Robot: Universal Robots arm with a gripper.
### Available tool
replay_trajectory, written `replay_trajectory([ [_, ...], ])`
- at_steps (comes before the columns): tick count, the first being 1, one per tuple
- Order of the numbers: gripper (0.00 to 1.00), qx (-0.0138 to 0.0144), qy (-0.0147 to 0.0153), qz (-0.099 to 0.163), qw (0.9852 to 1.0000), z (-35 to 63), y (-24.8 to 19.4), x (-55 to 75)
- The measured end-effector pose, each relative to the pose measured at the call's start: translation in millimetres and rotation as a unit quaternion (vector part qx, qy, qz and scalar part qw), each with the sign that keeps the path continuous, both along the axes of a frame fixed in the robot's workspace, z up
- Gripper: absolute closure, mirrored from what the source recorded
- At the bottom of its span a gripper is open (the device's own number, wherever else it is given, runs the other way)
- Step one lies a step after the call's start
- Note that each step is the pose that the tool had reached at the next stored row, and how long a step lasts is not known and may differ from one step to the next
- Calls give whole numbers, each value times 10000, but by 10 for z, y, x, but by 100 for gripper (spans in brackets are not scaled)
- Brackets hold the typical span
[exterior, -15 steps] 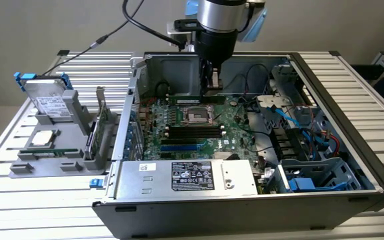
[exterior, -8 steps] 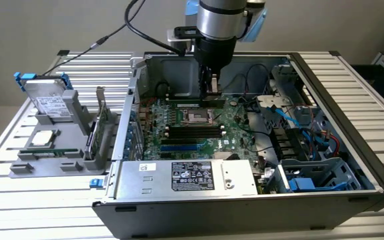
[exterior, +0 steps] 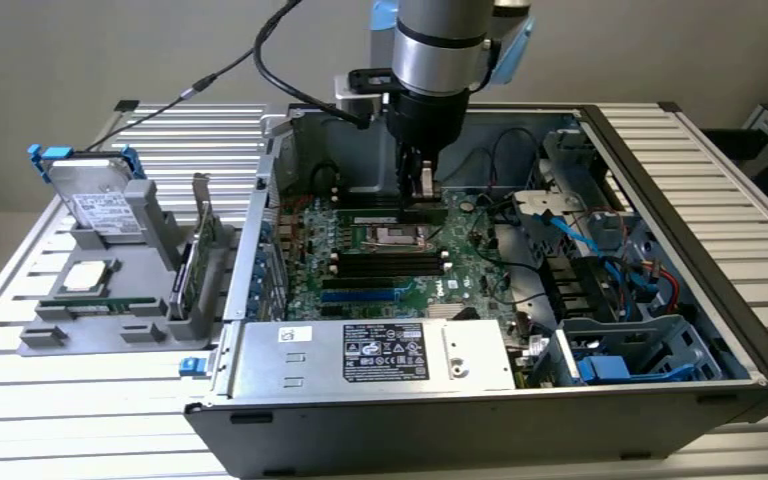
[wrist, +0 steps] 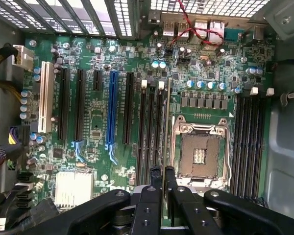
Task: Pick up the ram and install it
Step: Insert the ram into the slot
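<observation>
Inside the open dark-grey metal computer case [exterior: 491, 430], the black two-fingered gripper [exterior: 418, 195] hangs low over the green motherboard [wrist: 95, 105], at the end of the silver and black arm that comes straight down from above.

In the wrist view the two black fingers [wrist: 154, 191] stand only a narrow gap apart. Their inner faces are pressed to either side of the ram [wrist: 166, 122], a long, thin green circuit-board stick seen edge-on as a slim pale line. The gripper [wrist: 162, 171] clasps the stick near its middle, and it reaches out on both sides of the fingers.

The ram stands on its long edge. Its long axis runs parallel to the bank of black memory slots [wrist: 149, 132] and to the long blue expansion slot [wrist: 110, 110] farther off. The stick lies between that bank and the silver-framed square processor socket [wrist: 202, 154], just beside the slot nearest the socket. Its far end points toward the row of small round capacitors and the rear connectors at the case wall. I cannot tell whether its lower edge touches a slot or hangs just above one.

A second bank of black memory slots [wrist: 250, 142] lies on the socket's other side.

In the exterior view, a grey plastic fixture [exterior: 104, 320] sits on the slatted metal table at the exterior view's left, well apart from the gripper.
</observation>
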State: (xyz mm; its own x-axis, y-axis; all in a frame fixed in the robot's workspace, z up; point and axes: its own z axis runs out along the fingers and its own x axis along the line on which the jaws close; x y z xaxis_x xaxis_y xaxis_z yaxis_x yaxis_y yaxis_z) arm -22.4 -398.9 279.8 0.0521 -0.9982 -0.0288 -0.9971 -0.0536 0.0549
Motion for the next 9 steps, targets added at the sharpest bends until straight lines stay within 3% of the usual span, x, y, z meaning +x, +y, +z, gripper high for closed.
replay_trajectory([
  [9, 87, -38, 0, 90, 10000, -122, -19, 1],
])
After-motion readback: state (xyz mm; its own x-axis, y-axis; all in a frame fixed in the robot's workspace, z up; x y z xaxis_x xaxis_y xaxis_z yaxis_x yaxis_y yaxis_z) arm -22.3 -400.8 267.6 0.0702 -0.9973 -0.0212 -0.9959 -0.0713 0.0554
